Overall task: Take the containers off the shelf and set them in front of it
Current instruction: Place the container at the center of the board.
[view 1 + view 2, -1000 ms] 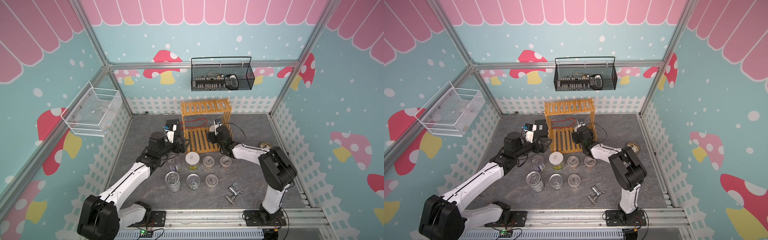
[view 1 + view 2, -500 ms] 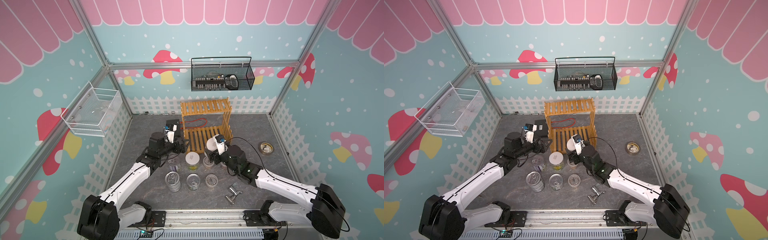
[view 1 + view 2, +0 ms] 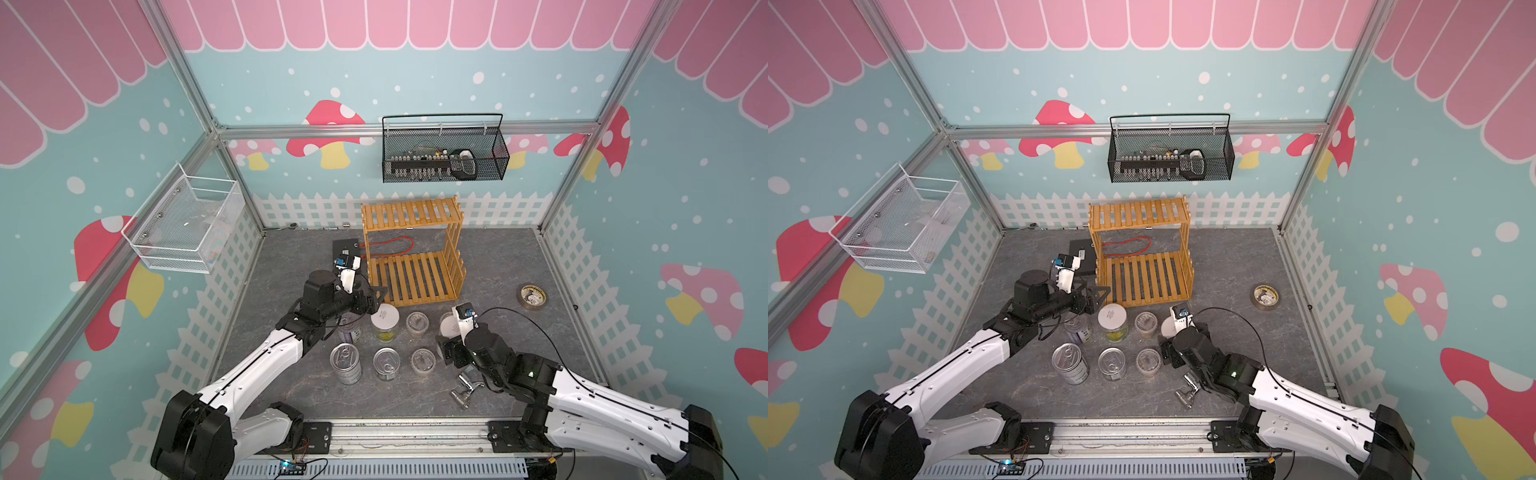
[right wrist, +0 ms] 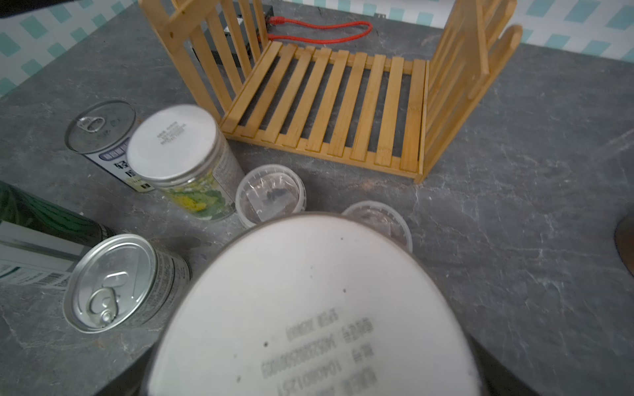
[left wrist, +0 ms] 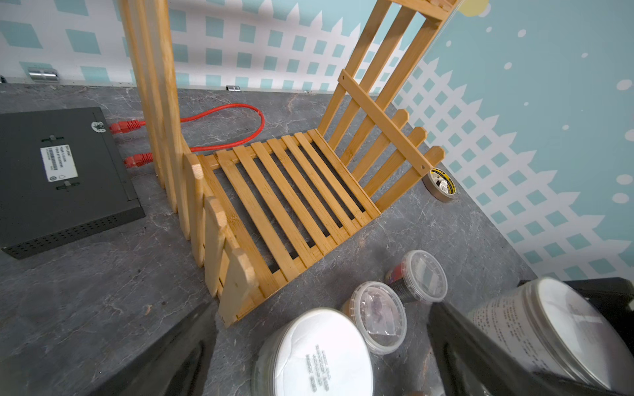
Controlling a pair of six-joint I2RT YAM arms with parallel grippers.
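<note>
Operator: Shelf (image 3: 411, 216) status?

Observer: Both tiers are bare in both top views. A second ago the right tool (image 3: 452, 338) was reaching onto the lower tier. Now it is drawn back over the worktop (image 3: 498, 257) in front, with the white-lidded silver canister (image 3: 446, 326) between its jaws.

Operator: Properly gripped?

Observer: The right wrist view says so. The lid fills the lower frame with a dark jaw on either side, spread wide because the canister is wide. Whether its base touches the worktop yet, I cannot tell.

Operator: Where does that leave the task?

Observer: I judge this to be the last container. The others stand in two rows just in front of the shelf. The back row has the purple-labelled tin (image 3: 351, 328), the yellow-green jar (image 3: 385, 318) and a clear cup (image 3: 417, 322). Nearer are two pull-tab tins (image 3: 386, 361) and a second cup (image 3: 422, 360). A third cup (image 4: 380, 219) shows just beyond the canister. What remains is setting it down and letting go.

Operator: Arms?

Observer: The right arm lies low from its near-right base, with the forearm stretched across the worktop. Its wrist faces the shelf at the right end of the rows. The left arm has moved only slightly and reaches forward from the near left. The left tool (image 3: 380, 296) is level, its jaws spread wide and empty. It hangs over the purple-labelled tin and the jar, beside the shelf's front left corner.
</note>
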